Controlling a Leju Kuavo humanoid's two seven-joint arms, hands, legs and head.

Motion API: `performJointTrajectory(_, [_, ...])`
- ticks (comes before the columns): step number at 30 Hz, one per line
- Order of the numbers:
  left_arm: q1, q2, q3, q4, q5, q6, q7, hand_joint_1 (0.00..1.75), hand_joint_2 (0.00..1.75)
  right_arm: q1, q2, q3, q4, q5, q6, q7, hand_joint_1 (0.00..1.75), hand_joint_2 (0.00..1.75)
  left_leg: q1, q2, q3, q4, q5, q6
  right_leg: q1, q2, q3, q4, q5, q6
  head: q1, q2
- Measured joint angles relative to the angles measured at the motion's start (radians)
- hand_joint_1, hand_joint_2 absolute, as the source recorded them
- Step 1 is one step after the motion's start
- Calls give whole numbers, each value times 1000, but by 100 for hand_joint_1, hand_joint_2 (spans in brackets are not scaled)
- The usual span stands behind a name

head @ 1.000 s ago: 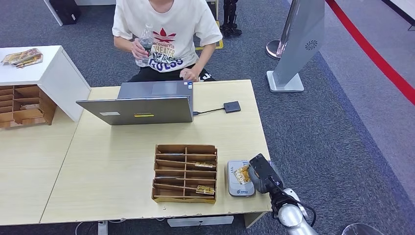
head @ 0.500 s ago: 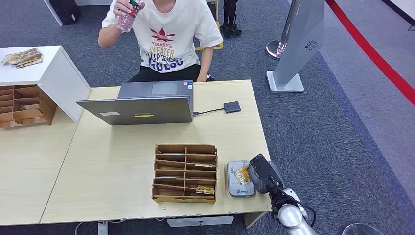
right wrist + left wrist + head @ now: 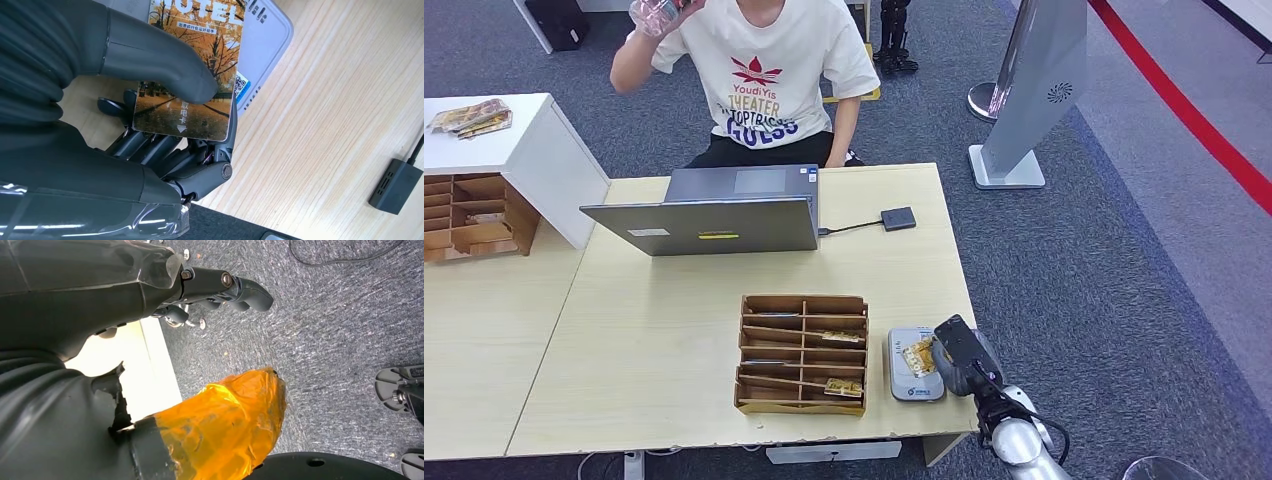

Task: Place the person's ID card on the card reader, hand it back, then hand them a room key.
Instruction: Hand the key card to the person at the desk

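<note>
Still right hand (image 3: pixel 959 352) gripping card (image 3: pixel 192 75) over reader (image 3: pixel 914 365), person's bottle (image 3: pixel 656 12) now higher; left hand (image 3: pixel 210 287) empty.

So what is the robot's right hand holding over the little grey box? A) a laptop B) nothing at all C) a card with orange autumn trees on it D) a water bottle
C: in the right wrist view the right hand pinches a card printed with orange autumn trees, held over the grey card reader on the table.
</note>
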Motion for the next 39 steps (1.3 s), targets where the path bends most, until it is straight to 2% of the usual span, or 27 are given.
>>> performJointTrajectory(39, [0, -1, -4, 0, 6, -2, 2, 0, 0, 13, 0, -7, -8, -11, -2, -4, 175, 175, 0, 0, 1, 0, 0, 0, 0, 0, 1, 0, 0, 0, 0, 0])
